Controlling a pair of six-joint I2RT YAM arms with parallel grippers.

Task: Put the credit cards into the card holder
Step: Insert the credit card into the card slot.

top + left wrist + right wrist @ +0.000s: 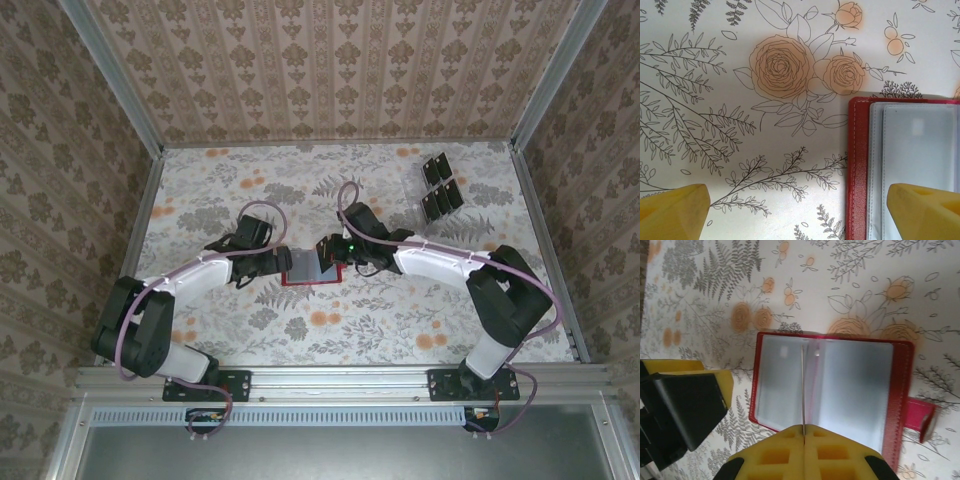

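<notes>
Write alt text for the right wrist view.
An open red card holder lies flat on the floral table, grey pockets up. The right gripper, shut, pinches a thin sheet standing edge-on over its centre fold; the left gripper's yellow finger sits at left.

Your left arm (190, 275): stretched in toward the centre, wrist low.
Your left fingers (675, 207): spread wide apart.
Your right arm (440, 265): bent inward, wrist near the left.
Your right fingers (775, 455): pressed tight together.
</notes>
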